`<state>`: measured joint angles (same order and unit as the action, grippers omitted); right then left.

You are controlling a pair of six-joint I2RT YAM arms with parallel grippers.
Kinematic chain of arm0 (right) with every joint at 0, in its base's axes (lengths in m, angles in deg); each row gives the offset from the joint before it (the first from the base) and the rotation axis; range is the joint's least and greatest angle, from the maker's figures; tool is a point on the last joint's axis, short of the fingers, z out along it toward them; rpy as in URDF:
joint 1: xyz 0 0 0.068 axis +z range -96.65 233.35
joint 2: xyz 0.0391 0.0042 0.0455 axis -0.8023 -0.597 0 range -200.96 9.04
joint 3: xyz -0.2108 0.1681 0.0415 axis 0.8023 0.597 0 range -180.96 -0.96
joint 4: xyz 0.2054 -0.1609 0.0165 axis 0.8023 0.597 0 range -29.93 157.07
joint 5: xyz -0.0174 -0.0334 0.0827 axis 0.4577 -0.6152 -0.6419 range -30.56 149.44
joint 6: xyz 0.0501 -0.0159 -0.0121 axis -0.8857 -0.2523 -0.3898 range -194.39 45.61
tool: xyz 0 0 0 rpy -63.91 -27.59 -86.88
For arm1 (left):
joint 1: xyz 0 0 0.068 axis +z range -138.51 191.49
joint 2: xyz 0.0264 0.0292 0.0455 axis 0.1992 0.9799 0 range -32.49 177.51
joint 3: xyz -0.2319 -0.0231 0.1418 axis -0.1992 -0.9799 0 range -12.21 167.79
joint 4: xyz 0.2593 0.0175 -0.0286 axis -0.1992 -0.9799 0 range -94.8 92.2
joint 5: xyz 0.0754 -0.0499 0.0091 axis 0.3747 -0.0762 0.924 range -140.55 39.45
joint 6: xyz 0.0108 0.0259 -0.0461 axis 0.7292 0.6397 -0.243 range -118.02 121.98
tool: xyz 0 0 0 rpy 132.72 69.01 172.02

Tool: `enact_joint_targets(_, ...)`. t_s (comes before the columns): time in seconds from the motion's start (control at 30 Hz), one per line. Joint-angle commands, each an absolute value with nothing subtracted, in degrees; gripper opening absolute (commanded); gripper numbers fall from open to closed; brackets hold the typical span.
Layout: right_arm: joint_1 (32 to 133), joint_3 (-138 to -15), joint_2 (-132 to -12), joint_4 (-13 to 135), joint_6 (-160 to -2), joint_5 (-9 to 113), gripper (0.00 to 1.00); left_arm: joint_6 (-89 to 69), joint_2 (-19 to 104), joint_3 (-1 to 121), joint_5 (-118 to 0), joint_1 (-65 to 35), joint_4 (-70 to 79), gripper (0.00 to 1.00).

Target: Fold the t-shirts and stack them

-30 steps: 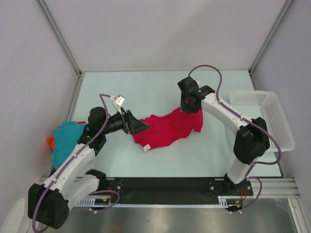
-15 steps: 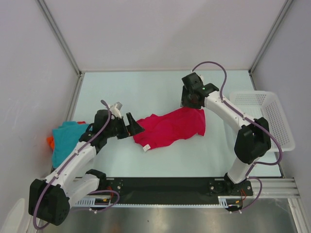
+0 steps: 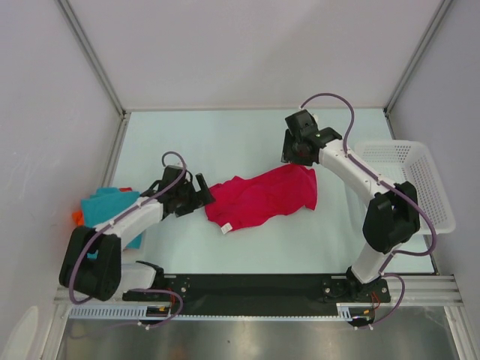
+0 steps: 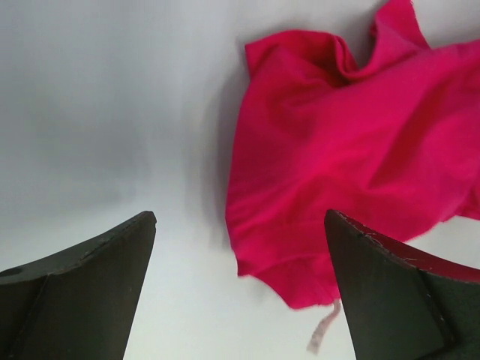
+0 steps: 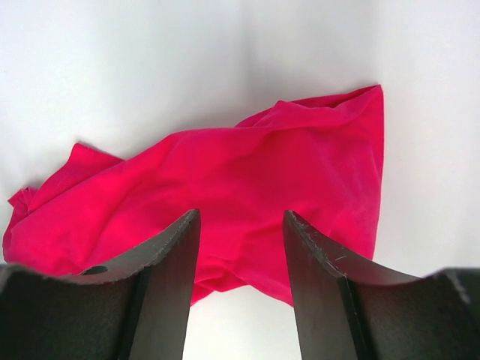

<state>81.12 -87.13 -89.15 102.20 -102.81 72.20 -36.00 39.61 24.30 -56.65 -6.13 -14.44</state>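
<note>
Crimson-pink t-shirt lies crumpled mid-tabletop, stretched roughly left to right, with a small white label sticking out at its near-left corner. Not folded.

Left fingers are spread wide and hold nothing. They sit low, just beside the shirt's left edge, apart from the cloth. In the left wrist view the shirt lies ahead of the fingers, mostly toward the right-hand finger. The left-hand finger faces bare tabletop, and the label shows near the right fingertip.

Right fingers are parted too, nothing pinched. They hang over the shirt's far right corner. The right wrist view looks down on the shirt, with cloth showing through the gap between the fingers and spreading left and right beyond both tips. The tips are clear above the cloth.

Teal-blue t-shirt is bunched at the tabletop's left edge, well apart from the pink one, with the orange t-shirt peeking out at its left side. White mesh basket stands at the right edge.
</note>
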Motion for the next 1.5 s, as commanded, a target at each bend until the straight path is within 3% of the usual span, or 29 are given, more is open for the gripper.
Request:
enact_joint_targets(0.0,79.81,-87.45,-85.97,102.16,-101.72,72.63,0.53,-36.51,46.6,28.74,-56.25,-5.91,-6.68,0.99)
enact_joint_targets(0.33,77.52,-85.96,-87.9,101.29,-101.9,71.92,0.53,-38.71,60.32,32.09,-60.47,-6.44,1.93,0.92)
enact_joint_targets(0.43,77.25,-85.87,-89.75,100.76,-102.07,71.75,0.53,-38.98,61.29,33.23,-62.05,-6.52,1.94,0.71)
enact_joint_targets(0.57,76.82,-85.6,-92.12,99.71,-101.98,71.31,0.53,-39.59,60.33,34.9,-63.29,-7.05,3.08,0.0)
enact_joint_targets(0.83,76.46,-86.92,-97.47,96.98,-101.46,69.99,0.53,-36.61,53.66,40.7,-62.24,-8.37,-6.23,0.0)
enact_joint_targets(1.1,75.85,-94.21,-105.57,97.51,-101.1,70.17,0.53,-32.74,37.5,45.8,-61.09,-8.81,-18.43,0.0)
enact_joint_targets(1.47,75.49,-99.23,-110.23,97.07,-100.93,68.76,0.51,-34.93,21.04,37.81,-62.94,-8.81,-24.16,0.0)
